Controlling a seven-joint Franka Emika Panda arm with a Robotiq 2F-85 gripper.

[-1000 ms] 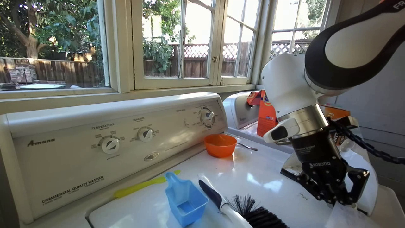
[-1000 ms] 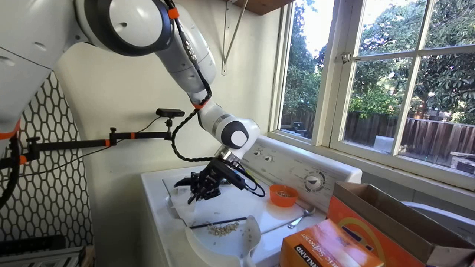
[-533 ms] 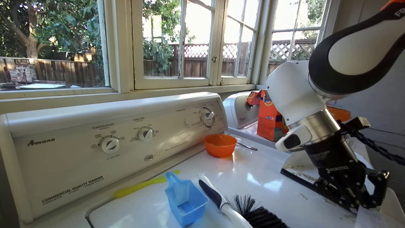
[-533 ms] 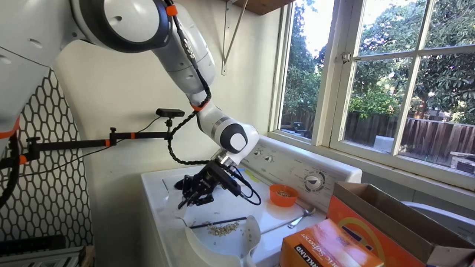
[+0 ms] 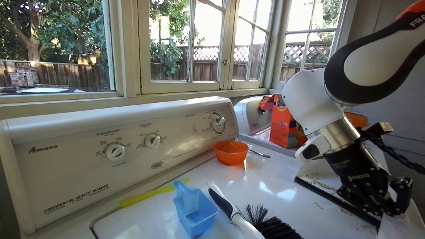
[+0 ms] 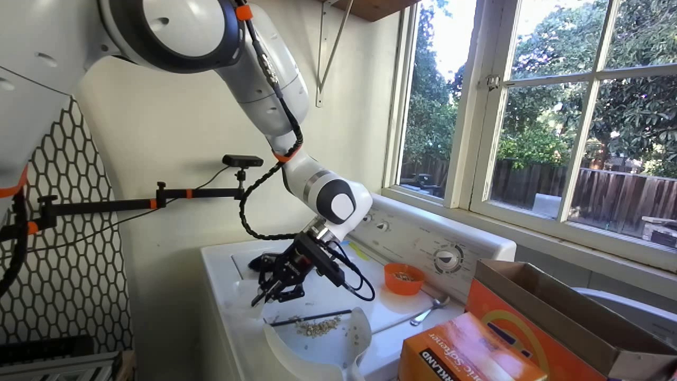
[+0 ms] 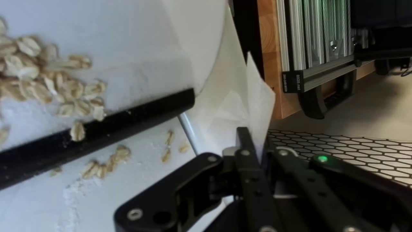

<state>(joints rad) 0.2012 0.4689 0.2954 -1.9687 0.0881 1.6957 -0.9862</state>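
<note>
My gripper [image 7: 257,140] is shut on a thin white paper sheet [image 7: 260,96], which stands up from between the fingertips in the wrist view. In an exterior view the gripper [image 5: 386,214] tilts downward, and the paper sheet [image 5: 396,229] hangs below it, cut off by the frame's bottom edge. Right beside it lies a white dustpan [image 6: 296,352] with a black lip [image 7: 128,120]. Oat flakes [image 7: 38,77] are heaped on the dustpan behind the lip. More loose flakes [image 7: 103,166] and white dust lie on the washer top in front of it.
On the washer are a blue scoop [image 5: 196,212], a black-bristled brush [image 5: 279,227], a yellow utensil [image 5: 149,196], an orange bowl [image 5: 231,152] and a spoon [image 6: 431,311]. Orange boxes [image 6: 465,349] stand beyond the dustpan. The washer's control panel [image 5: 132,149] rises along the back.
My gripper, with the paper sheet, has moved along the washer toward the dustpan and its near edge, rightward in one exterior picture and down-left in another. More of the dustpan's lip and flakes now show.
</note>
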